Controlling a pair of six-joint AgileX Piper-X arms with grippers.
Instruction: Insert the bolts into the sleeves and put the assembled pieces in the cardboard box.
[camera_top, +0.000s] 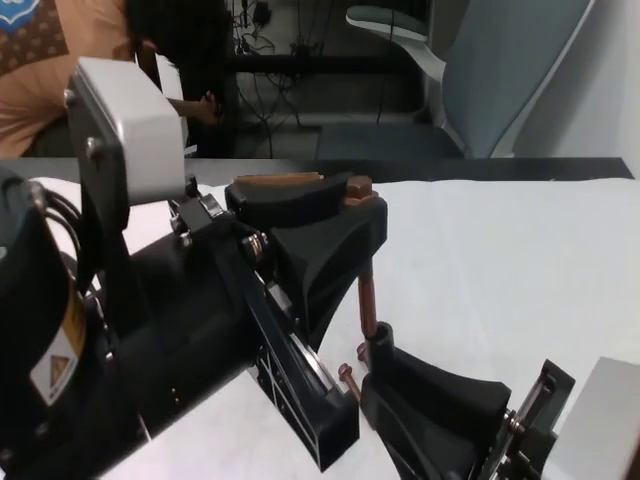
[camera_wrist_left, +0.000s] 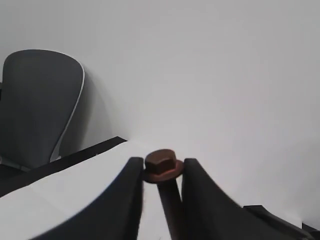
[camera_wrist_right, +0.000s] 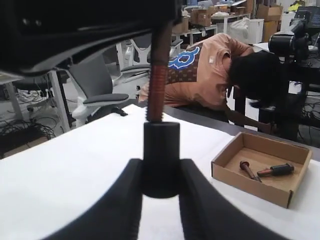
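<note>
Over the middle of the desk (camera_top: 500, 260), the left tool (camera_wrist_left: 161, 172) was clamped on a copper bolt (camera_top: 368, 290) just under its hex head, holding it upright. Straight below at 6 o'clock in the high view, the right tool (camera_wrist_right: 161, 175) was squeezed around a black sleeve (camera_wrist_right: 161, 145), and the bolt's threaded end met the sleeve's top. A spare bolt (camera_top: 348, 377) lay on the desk at 7 o'clock from the sleeve, just beside it. The cardboard box (camera_wrist_right: 250, 186) sat farther off, with another bolt (camera_wrist_right: 247, 171) and one assembled piece (camera_wrist_right: 276, 170) inside.
</note>
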